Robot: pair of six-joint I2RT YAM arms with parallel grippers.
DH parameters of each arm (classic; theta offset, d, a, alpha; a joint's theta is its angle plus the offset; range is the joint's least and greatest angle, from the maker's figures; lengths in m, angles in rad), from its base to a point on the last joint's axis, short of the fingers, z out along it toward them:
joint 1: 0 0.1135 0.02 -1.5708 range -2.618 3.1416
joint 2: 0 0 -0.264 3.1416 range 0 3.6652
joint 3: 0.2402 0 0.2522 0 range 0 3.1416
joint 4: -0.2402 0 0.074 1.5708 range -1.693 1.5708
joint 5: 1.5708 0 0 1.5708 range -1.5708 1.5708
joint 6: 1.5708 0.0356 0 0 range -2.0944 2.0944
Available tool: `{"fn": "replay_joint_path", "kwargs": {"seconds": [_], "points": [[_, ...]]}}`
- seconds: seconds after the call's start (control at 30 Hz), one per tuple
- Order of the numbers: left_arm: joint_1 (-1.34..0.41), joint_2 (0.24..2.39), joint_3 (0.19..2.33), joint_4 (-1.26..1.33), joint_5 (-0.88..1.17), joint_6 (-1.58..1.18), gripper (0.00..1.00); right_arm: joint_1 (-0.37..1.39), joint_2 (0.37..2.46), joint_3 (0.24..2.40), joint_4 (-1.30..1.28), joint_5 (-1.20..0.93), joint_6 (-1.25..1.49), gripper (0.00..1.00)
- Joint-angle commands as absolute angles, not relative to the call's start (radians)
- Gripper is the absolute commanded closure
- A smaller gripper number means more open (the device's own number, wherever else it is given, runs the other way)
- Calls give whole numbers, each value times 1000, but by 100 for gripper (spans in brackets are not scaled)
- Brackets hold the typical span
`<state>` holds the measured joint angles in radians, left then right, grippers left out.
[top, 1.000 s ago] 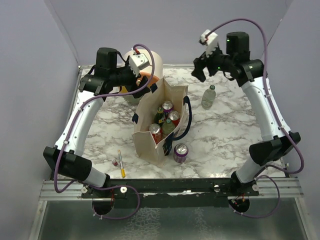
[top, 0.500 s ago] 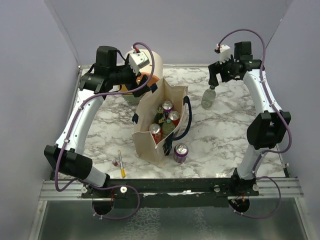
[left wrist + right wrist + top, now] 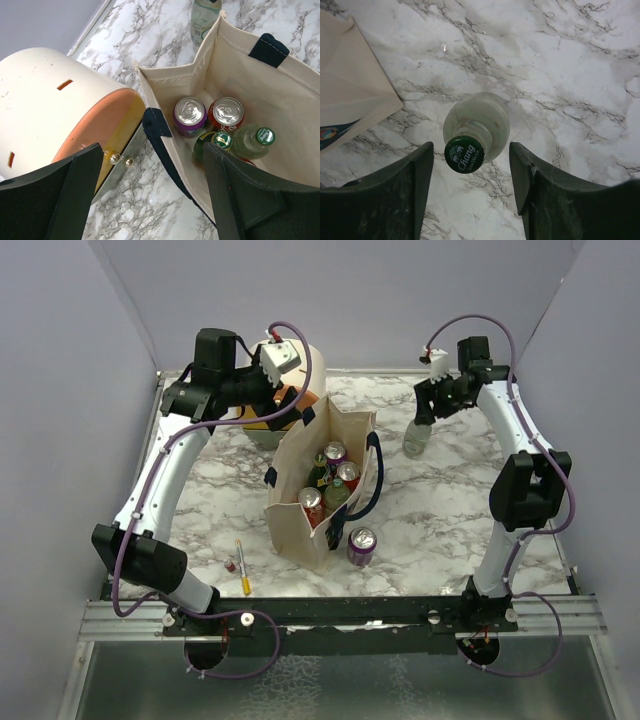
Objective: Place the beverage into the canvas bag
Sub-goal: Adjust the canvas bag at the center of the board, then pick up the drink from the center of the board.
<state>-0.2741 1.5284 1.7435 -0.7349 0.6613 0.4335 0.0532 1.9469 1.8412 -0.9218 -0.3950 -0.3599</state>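
The beige canvas bag [image 3: 295, 523] with navy handles stands open mid-table, holding several cans and bottles. It also shows in the left wrist view [image 3: 280, 85] and as a corner in the right wrist view [image 3: 350, 85]. A clear glass bottle [image 3: 415, 436] with a green cap stands upright right of the bag. My right gripper [image 3: 430, 406] is open just above it. In the right wrist view the bottle [image 3: 485, 117] is between the jaws of the gripper [image 3: 470, 192], untouched. A purple can [image 3: 361, 545] stands on the table at the bag's front. My left gripper [image 3: 288, 406] is open and empty above the bag's far-left edge [image 3: 152, 195].
A rounded cream-and-orange drawer box [image 3: 300, 365] stands behind the bag, close to my left gripper; it shows in the left wrist view [image 3: 50, 100]. A yellow pen [image 3: 242, 568] and a small red item [image 3: 230, 566] lie near the front left. Walls enclose the table.
My right arm has moved down and toward the front from the back right, bringing its open gripper over the glass bottle. The left gripper shifted slightly.
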Motion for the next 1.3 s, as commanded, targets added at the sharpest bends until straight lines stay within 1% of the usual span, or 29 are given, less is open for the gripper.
{"fn": "replay_joint_path", "kwargs": {"seconds": [0.0,0.07,0.23,0.37,0.47,0.67,0.77,0.87,0.97,1.13,1.27], "points": [[-268,1540,1778,-746,675,452,16,55,1959,1827,-924,-437,-361,43],[-268,1541,1778,-747,675,453,16,55,1965,1828,-924,-438,-360,46],[-268,1538,1774,-749,675,457,16,55,1969,1834,-919,-435,-357,50],[-268,1534,1775,-749,676,457,16,55,1968,1835,-917,-431,-357,57],[-268,1532,1781,-752,683,456,16,55,1966,1836,-917,-432,-353,66],[-268,1523,1806,-780,742,451,16,55,1922,1856,-920,-445,-350,91],[-268,1506,1814,-823,783,484,17,55,1858,1856,-927,-461,-363,99],[-274,1475,1802,-905,836,570,17,55,1787,1871,-961,-494,-397,99],[-299,1426,1751,-991,848,638,18,55,1729,1923,-998,-535,-408,99],[-356,1378,1737,-1225,786,784,18,56,1658,2052,-1060,-641,-370,99],[-382,1335,1740,-1328,744,826,18,61,1604,2130,-1072,-726,-324,99]]}}
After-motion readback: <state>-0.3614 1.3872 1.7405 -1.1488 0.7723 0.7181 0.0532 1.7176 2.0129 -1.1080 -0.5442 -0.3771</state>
